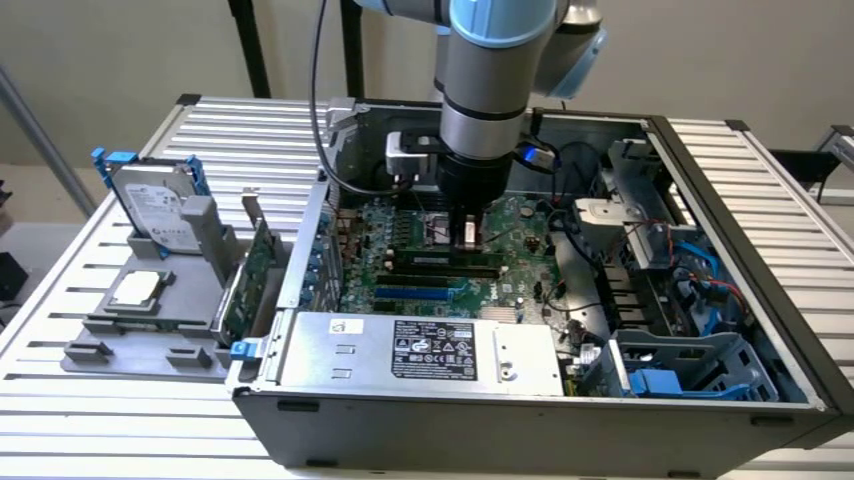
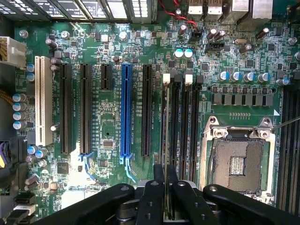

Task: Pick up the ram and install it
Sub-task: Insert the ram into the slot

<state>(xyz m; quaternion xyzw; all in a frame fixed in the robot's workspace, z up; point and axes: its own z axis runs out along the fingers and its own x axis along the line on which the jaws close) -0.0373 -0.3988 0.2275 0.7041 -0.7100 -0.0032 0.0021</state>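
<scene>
A slatted metal table [image 1: 747, 170] carries an open computer case [image 1: 747, 300], lying on its side with the motherboard [image 1: 400, 270] facing up. Take that motherboard as the landmark. The arm reaches straight down over its middle, and the gripper [image 1: 467, 238] hangs just above the row of dark memory slots [image 1: 441, 262] beside the empty processor socket [image 2: 239, 161].

The pick-up looks done. In the wrist view the fingers [image 2: 152, 201] are clenched on the ram [image 2: 167, 154], which stands on edge between them and so shows as little more than a thin pale line running along the slots (its chips and label cannot be made out from this angle). It lines up with one of the black slots next to the socket, on the side toward the blue expansion slot [image 2: 125, 110]. Whether its lower edge already touches the slot I cannot tell. The white latches [image 2: 188, 78] at the slot ends are visible, so the seating seems unfinished; the install remains.

Beyond the case wall, away from the motherboard on the exterior view's left, a grey holder [image 1: 147, 320] keeps a hard drive [image 1: 150, 212] with blue rails upright and a green expansion card [image 1: 254, 275] beside it.
</scene>
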